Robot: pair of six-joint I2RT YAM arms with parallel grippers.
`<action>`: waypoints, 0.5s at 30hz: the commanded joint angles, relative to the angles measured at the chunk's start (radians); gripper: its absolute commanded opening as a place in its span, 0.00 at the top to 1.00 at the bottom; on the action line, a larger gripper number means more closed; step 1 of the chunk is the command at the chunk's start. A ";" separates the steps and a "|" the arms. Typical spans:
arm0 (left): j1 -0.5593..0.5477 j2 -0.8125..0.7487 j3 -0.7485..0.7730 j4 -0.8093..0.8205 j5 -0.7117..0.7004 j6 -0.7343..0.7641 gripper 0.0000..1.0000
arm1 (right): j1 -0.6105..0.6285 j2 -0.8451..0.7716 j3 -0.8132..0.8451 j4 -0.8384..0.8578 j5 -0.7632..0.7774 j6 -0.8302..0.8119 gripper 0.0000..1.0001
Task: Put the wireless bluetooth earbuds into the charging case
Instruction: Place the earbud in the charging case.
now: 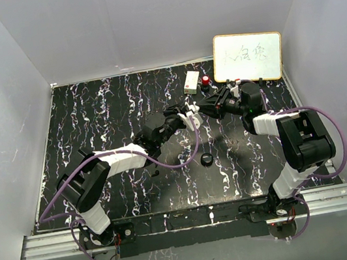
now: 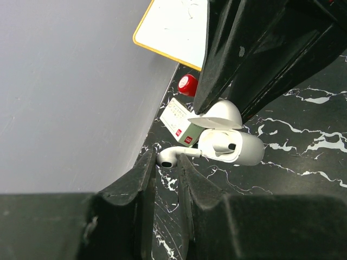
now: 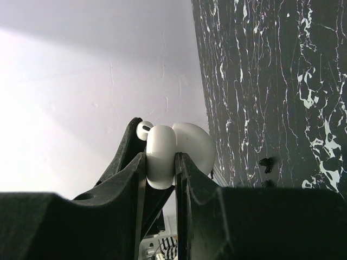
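My left gripper (image 2: 167, 162) is shut on a white stemmed earbud (image 2: 165, 157), not a black one. Its stem points at the open white charging case (image 2: 246, 149). The lid (image 2: 217, 115) is flipped up, and a second white earbud (image 2: 223, 145) seems to sit inside. In the right wrist view my right gripper (image 3: 160, 160) is shut on the case (image 3: 160, 142), held above the table. The held earbud (image 3: 144, 130) shows just behind it. From the top, the left gripper (image 1: 188, 116) and right gripper (image 1: 205, 106) meet at the table's middle back.
A small black round puck (image 1: 206, 159) lies on the marbled black table (image 1: 105, 114) in front of the grippers. At the back right stand a yellow-framed whiteboard (image 1: 248, 57), a white box (image 1: 192, 81) and a red-capped object (image 1: 206, 81). Pale walls enclose the table.
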 commanded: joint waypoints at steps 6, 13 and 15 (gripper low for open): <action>-0.005 -0.019 0.031 0.040 0.009 0.010 1.00 | 0.005 0.008 0.050 0.058 0.000 0.008 1.00; -0.012 -0.011 0.034 0.049 0.009 0.014 1.00 | 0.005 0.009 0.052 0.059 -0.002 0.011 1.00; -0.016 -0.008 0.033 0.054 0.009 0.014 1.00 | 0.005 0.008 0.052 0.058 0.000 0.012 1.00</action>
